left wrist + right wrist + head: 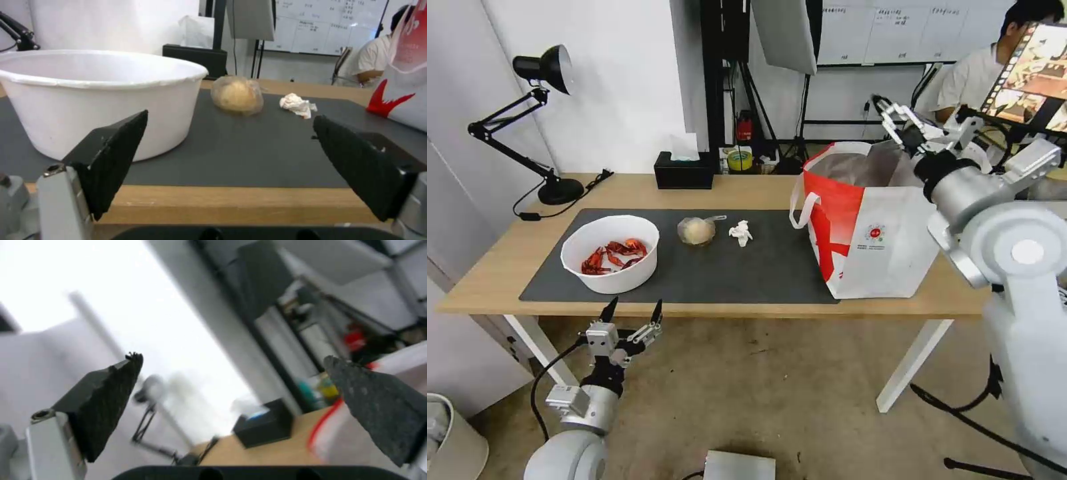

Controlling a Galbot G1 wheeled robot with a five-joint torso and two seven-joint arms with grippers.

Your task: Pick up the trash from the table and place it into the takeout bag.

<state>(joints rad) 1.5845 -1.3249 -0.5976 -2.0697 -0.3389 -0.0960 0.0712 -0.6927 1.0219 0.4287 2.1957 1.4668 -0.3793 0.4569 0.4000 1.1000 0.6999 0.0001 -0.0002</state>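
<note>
On the dark mat of the table (740, 190) stand a white bowl of red crayfish shells (610, 253), a small clear plastic bag of beige food (696, 231) and a crumpled white tissue (741, 233). The white-and-red takeout bag (867, 220) stands open at the table's right end. My left gripper (632, 312) hangs open just off the table's front edge, level with the bowl (102, 96) and facing the small bag and tissue (297, 104). Raised over the bag's open top, my right gripper (897, 123) is open and holds nothing (231, 363).
A black tissue box (684, 171) sits at the table's back edge, and a black desk lamp (547, 127) at the back left. Light stands and a whiteboard rise behind the table. A white bin (444, 433) is on the floor at the left.
</note>
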